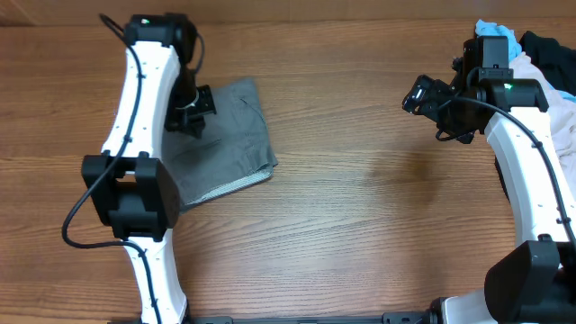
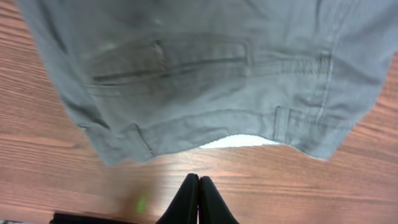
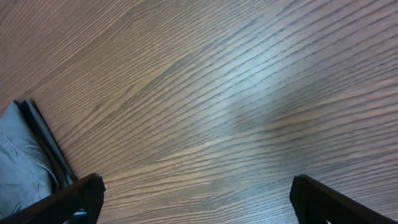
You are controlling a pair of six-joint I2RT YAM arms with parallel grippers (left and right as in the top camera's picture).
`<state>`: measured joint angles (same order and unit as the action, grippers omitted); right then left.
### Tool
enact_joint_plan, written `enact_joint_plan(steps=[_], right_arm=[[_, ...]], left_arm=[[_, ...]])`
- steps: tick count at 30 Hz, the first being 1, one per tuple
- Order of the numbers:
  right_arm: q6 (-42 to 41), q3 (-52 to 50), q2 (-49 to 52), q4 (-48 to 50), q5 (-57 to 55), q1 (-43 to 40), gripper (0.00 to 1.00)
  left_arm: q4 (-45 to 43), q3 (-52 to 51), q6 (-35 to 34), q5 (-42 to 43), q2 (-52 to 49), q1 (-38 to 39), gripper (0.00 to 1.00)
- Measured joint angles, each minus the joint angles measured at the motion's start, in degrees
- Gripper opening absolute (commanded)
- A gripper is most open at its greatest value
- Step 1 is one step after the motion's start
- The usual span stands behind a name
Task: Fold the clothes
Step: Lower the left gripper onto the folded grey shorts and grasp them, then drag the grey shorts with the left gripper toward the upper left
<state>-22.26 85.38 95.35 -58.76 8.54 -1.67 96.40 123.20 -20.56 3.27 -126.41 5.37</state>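
Note:
The clothes are one pair of grey shorts (image 1: 229, 135), folded into a compact stack on the left of the wooden table (image 1: 360, 198). In the left wrist view the shorts (image 2: 205, 74) show a slit back pocket, belt loops and a sliver of pale lining at the waistband. My left gripper (image 1: 191, 121) hovers over the stack's left part. Its fingers (image 2: 199, 186) are pressed together with nothing between them, just short of the waistband edge. My right gripper (image 1: 417, 96) hangs wide open at the right, over bare wood (image 3: 199, 202). The shorts (image 3: 22, 165) show at that view's left edge.
A heap of other garments lies at the back right corner: a light-blue cloth (image 1: 495, 29), a dark piece (image 1: 549, 47) and a whitish-pink garment (image 1: 553, 108). The right arm stands in front of that heap.

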Motion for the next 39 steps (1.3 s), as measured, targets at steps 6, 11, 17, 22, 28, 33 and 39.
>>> enact_joint_plan(steps=[6,11,17,22,28,33,39], right_arm=[[0.0,0.0,0.0,0.0,0.0,0.0,1.0],[0.0,0.0,0.0,0.0,0.0,0.0,1.0],[0.0,0.0,0.0,0.0,0.0,0.0,1.0],[0.0,0.0,0.0,0.0,0.0,0.0,1.0],[0.0,0.0,0.0,0.0,0.0,0.0,1.0],[0.0,0.0,0.0,0.0,0.0,0.0,1.0],[0.0,0.0,0.0,0.0,0.0,0.0,1.0]], left_arm=[[-2.3,-6.4,-1.0,-0.7,7.1,4.7,0.04],[-8.7,-18.5,-2.6,-0.9,18.7,7.8,0.04],[-19.6,-36.4,-5.0,-1.1,23.6,6.2,0.04],[-32.7,-46.9,-6.7,-1.6,23.4,3.5,0.04],[-43.0,-51.1,-9.5,-4.8,23.4,0.3,0.04],[-49.0,-54.0,-10.6,-6.2,22.3,-0.9,0.04],[-50.0,-55.3,-11.0,-6.5,17.7,-1.0,0.04]])
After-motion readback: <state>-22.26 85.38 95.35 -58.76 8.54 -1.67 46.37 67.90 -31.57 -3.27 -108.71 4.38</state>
